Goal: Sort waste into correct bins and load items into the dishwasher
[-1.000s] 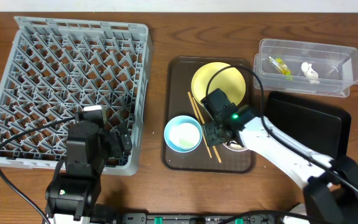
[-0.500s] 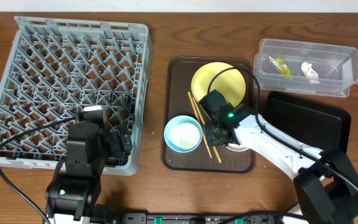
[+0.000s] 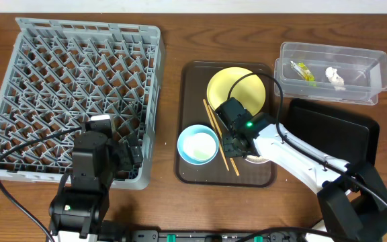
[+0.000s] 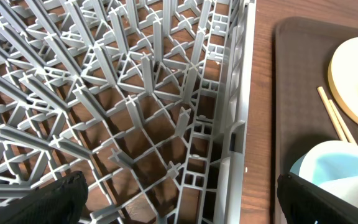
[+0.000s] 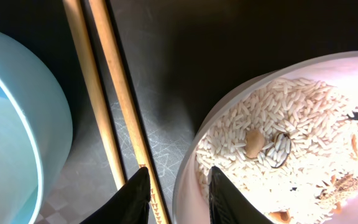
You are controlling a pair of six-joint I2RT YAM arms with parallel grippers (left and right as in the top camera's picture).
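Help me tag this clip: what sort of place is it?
Probably a lab tabletop staged for dish clearing: grey dish rack, brown serving tray, clear waste tub.

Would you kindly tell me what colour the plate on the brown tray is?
Pale yellow; the plate shows best in the overhead view.

rack (image 3: 79,67): grey matt plastic | chopsticks (image 5: 123,93): smooth wood | tub (image 3: 381,70): clear glossy plastic | serving tray (image 5: 166,74): scuffed
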